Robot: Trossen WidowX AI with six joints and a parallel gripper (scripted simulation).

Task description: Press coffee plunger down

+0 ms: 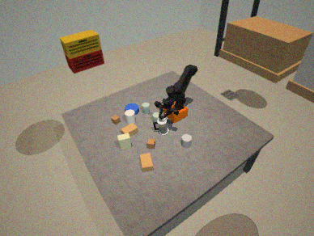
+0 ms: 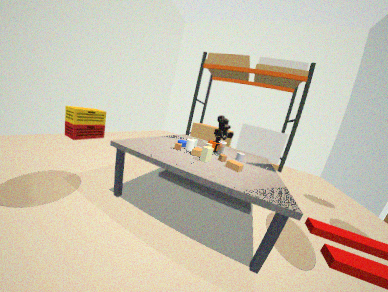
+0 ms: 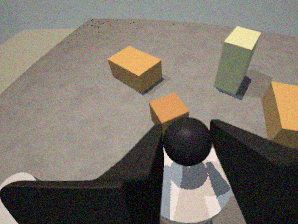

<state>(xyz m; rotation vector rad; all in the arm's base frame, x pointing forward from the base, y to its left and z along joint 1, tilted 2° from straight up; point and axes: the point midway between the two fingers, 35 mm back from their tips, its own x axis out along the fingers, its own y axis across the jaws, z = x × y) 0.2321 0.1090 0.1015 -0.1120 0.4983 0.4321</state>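
The coffee press [image 1: 163, 127] [image 3: 186, 212] stands upright on the grey table [image 1: 227, 133], just in front of the arm's orange base. Its black round plunger knob [image 3: 186, 139] sits low, close above the glass body. My gripper [image 3: 185, 128] [image 1: 162, 117] is right above the press, shut on the plunger knob, with one black finger on each side of it. In the exterior view the arm [image 2: 222, 128] is small and far away, and the press is hidden among the blocks.
Orange blocks [image 3: 135, 67] [image 3: 168, 107] [image 1: 146, 162] [image 1: 129, 128] and a pale green block [image 3: 237, 59] [image 1: 124, 141] lie in front of the press. White and grey cylinders [image 1: 129, 116] [image 1: 186, 140], a blue disc [image 1: 132, 107] and a green cup [image 1: 146, 107] stand around it.
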